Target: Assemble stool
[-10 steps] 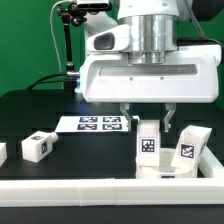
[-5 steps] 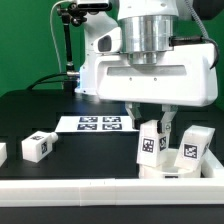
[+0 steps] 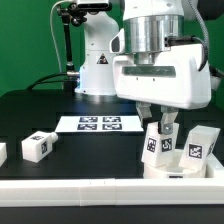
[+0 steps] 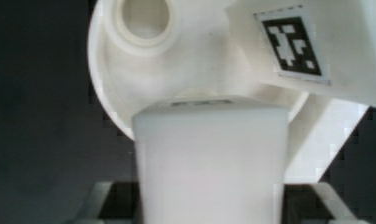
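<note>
- Clamping the held leg [image 3: 156, 146] between them, the jaws hang straight down under the arm's broad white wrist housing [image 3: 165, 75]. One finger [image 3: 170, 121] shows at each side of the leg's top.
- Held leg: white blocky part, upright, with its black-and-white tag facing the exterior camera. Its lower end is at the seat [image 3: 178, 168]. I cannot tell whether it touches the seat or hangs just above it.
- Seat: low white round ring lying on the black counter [image 3: 60, 105] at the exterior view's right, near the front border rail [image 3: 90, 190].
- Second leg [image 3: 198, 146]: stands at the seat just beside the held leg, toward the exterior view's right, with its tag facing the camera.
- Wrist view: the held leg [image 4: 210, 160] fills the middle as a plain white block. Behind it is the seat's curved white surface [image 4: 140, 95] with a round hole [image 4: 149, 20]. The second leg's tag [image 4: 291, 45] shows next to it.
- Loose leg [image 3: 38, 146]: lies on the counter at the exterior view's left, well apart from the seat, with tags visible.
- Another white piece [image 3: 2, 152] is cut off by the exterior view's left edge and is too partial to identify.
- Marker board [image 3: 100, 123]: flat on the counter, behind the loose leg and the seat.
</note>
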Robot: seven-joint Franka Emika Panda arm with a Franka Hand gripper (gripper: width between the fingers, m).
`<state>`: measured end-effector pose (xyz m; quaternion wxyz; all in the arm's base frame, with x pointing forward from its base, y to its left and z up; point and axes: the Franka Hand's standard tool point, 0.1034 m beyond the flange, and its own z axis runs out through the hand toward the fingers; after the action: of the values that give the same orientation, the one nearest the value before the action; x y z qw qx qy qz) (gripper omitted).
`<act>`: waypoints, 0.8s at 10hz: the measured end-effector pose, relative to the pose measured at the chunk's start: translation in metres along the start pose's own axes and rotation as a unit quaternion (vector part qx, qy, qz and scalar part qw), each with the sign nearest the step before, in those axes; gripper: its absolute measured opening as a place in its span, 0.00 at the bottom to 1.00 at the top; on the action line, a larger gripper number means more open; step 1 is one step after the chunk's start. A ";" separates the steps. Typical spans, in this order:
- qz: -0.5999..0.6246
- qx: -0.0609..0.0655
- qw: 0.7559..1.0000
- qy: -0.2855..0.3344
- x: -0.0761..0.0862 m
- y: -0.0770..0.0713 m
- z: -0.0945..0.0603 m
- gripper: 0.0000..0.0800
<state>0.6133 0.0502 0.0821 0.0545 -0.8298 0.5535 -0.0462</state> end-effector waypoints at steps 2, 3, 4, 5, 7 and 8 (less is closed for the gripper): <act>0.060 0.001 0.998 -0.002 -0.001 0.000 0.000 0.42; 0.097 0.002 0.995 -0.004 -0.001 0.000 0.000 0.42; 0.121 0.003 0.993 -0.005 -0.001 0.000 0.000 0.42; 0.168 0.006 0.986 -0.008 0.002 0.001 0.000 0.42; 0.262 0.006 0.965 -0.011 0.001 0.001 0.001 0.42; 0.329 0.012 0.944 -0.011 0.000 0.001 0.001 0.42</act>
<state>0.6125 0.0502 0.0809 0.0828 -0.6015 0.7942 -0.0235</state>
